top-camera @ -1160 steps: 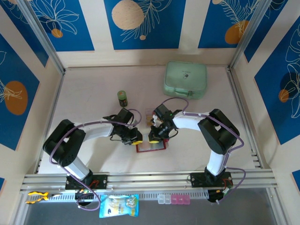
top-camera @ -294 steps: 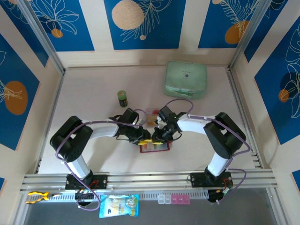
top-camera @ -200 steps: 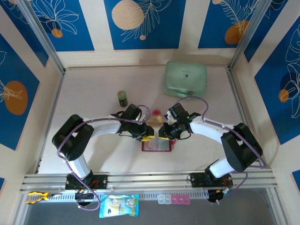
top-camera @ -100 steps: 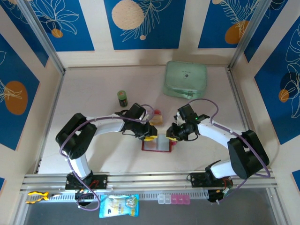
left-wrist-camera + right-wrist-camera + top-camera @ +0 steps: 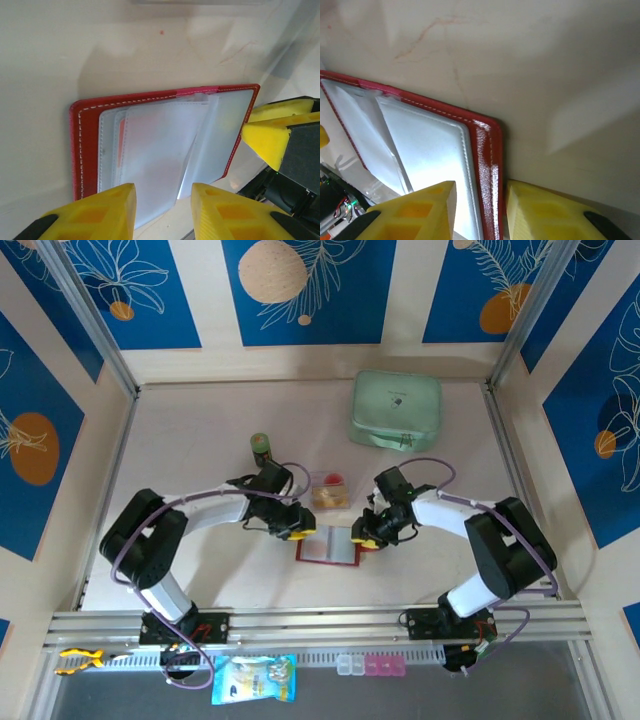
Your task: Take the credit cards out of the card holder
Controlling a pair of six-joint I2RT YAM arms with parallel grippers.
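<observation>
The holder (image 5: 325, 548) lies open and flat on the table (image 5: 200, 430), between the two grippers, its long axis running left to right in the top view. The left gripper (image 5: 297, 533) sits at its left end and the right gripper (image 5: 364, 539) at its right end, so each arm is about equally near. No cards are seen out. A clear box with tan and red contents lies just beyond the holder's far edge. In the left wrist view the left fingers (image 5: 100, 212) stand apart with nothing clamped, and the fanned clear sleeves (image 5: 155, 145) lie straight ahead of them, the nearest sleeve edge reaching into the gap. An orange-red tint shows through a sleeve near the stitched end. It may be a card left inside, though that cannot be told for sure. In the right wrist view the right fingers (image 5: 420, 212) are also apart, astride the holder's red edge without gripping it. Judging from this, the left arm is better lined up with the sleeves, while the right could pin the holder.
</observation>
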